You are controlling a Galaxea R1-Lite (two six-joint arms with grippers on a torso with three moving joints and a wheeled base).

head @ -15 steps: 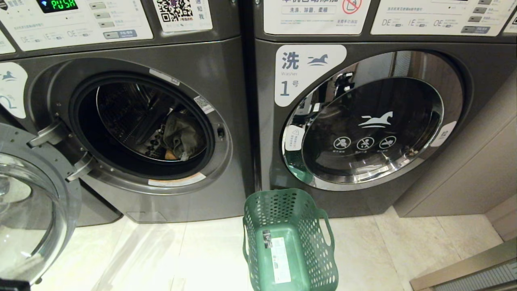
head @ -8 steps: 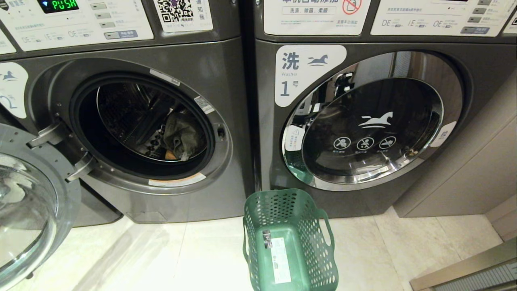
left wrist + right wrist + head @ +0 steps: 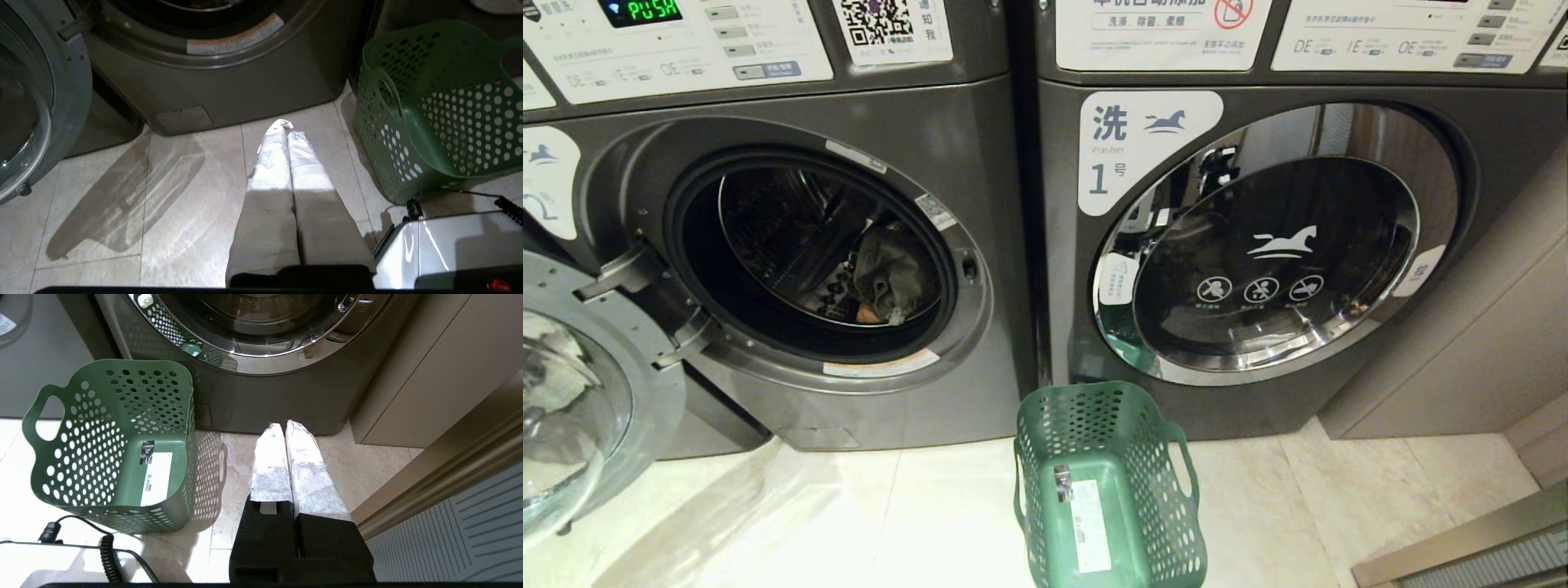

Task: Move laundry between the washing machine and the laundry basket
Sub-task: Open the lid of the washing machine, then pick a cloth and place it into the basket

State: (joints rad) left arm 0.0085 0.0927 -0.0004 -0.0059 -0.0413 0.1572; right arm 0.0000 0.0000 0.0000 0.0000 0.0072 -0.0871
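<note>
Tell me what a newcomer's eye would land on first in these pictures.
The washing machine on the left gapes open, its glass door swung out to the far left, and grey-green laundry lies in the drum. Beside it on the right, the machine marked 1 stays shut behind its chrome-rimmed door. On the floor in front, between them, stands the green laundry basket, empty but for a label on its bottom.
</note>
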